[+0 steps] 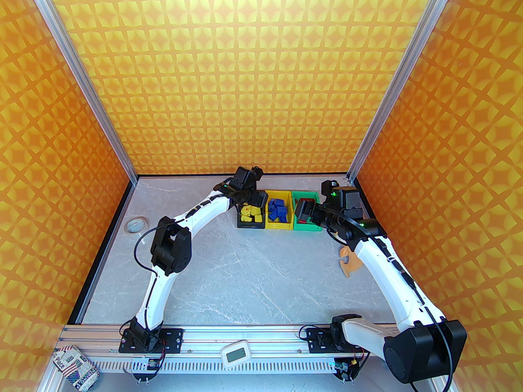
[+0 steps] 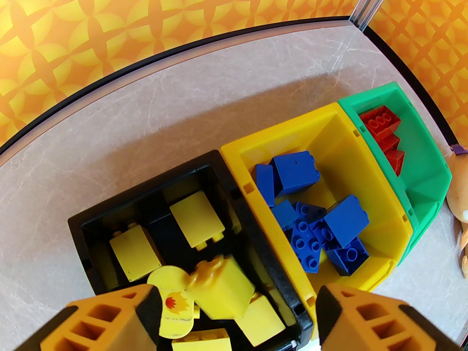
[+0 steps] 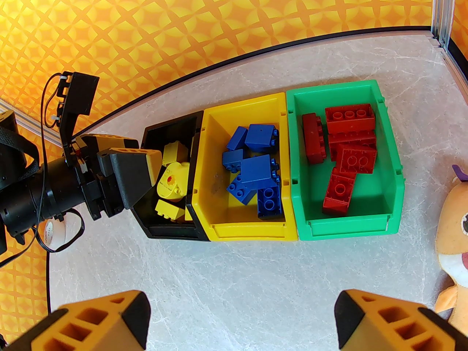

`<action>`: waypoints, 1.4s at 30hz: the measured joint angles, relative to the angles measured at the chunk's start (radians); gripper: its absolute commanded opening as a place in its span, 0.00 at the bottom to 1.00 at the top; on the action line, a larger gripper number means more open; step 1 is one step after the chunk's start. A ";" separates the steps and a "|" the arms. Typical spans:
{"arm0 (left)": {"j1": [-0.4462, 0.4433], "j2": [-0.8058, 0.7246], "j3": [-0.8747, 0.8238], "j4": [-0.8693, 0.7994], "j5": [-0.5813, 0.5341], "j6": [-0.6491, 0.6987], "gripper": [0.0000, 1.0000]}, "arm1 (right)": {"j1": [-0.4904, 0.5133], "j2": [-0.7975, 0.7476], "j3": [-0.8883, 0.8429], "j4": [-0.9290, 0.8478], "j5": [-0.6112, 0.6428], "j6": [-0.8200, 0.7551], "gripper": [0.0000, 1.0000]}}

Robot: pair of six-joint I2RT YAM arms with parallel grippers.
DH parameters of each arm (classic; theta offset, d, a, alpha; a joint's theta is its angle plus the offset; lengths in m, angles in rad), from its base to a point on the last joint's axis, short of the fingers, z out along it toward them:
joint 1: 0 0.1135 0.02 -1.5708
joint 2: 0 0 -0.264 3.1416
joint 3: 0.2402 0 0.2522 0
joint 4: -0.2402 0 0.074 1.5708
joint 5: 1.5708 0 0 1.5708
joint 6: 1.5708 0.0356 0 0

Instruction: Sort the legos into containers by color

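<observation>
spotting flame-printed yellow lego (image 2: 172, 305) via l wrist cam; overhead too small.

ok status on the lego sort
Left fingers open over black bin, right fingers open by green bin, both empty. Yellow legos in black bin, blue legos in yellow bin, red legos in green bin. Nothing blocking.

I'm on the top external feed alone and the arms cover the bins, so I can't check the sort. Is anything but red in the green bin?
Observer: No. The right wrist view shows only red bricks in the green bin.
Operator: Is the left gripper carrying something?
Observer: No. The left gripper is open over the black bin, and a yellow brick lies loose beneath it.
Operator: And the right gripper?
Observer: The right gripper is open and empty, over bare table in front of the bins.
</observation>
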 measured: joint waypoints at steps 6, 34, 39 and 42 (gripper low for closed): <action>0.002 -0.150 -0.113 0.007 -0.006 0.018 0.83 | 0.000 -0.003 0.000 0.000 0.000 -0.001 0.91; 0.225 -0.853 -0.614 -0.023 -0.269 0.138 0.99 | -0.001 -0.043 0.053 -0.049 0.260 -0.083 0.99; 0.396 -1.033 -0.846 0.069 -0.304 0.120 0.99 | -0.004 -0.098 -0.035 0.017 0.387 -0.115 0.99; 0.516 -1.126 -0.996 0.167 -0.319 0.097 0.99 | -0.012 -0.107 -0.098 0.069 0.433 -0.126 0.99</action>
